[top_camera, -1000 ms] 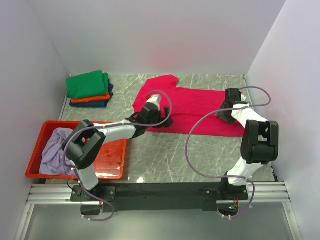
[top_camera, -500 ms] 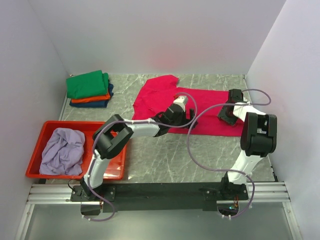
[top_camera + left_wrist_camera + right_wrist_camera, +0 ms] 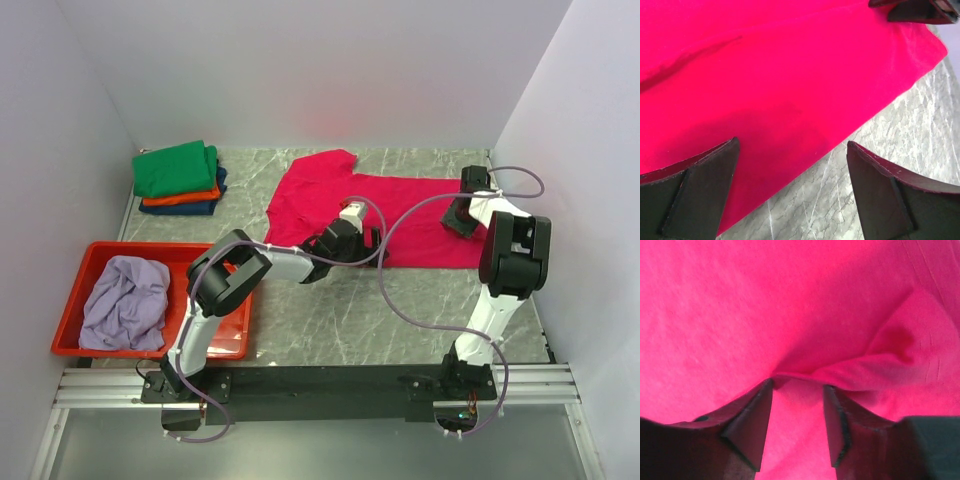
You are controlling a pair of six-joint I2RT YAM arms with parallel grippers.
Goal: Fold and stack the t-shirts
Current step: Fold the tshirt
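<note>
Shows pink shirt spread flat on the table at back centre, a folded stack of green, orange and blue at back left, and lavender shirt crumpled in the tray. Holds left gripper wide apart over the pink shirt's near edge, clamping nothing. Sets right gripper on the shirt's right end, fingers part-way apart with a ridge of cloth between them; cannot tell whether it is gripped.

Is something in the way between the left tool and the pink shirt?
No, nothing visible. The left tool hangs open right above the pink shirt at its near edge, with only bare cloth and table beneath.
</note>
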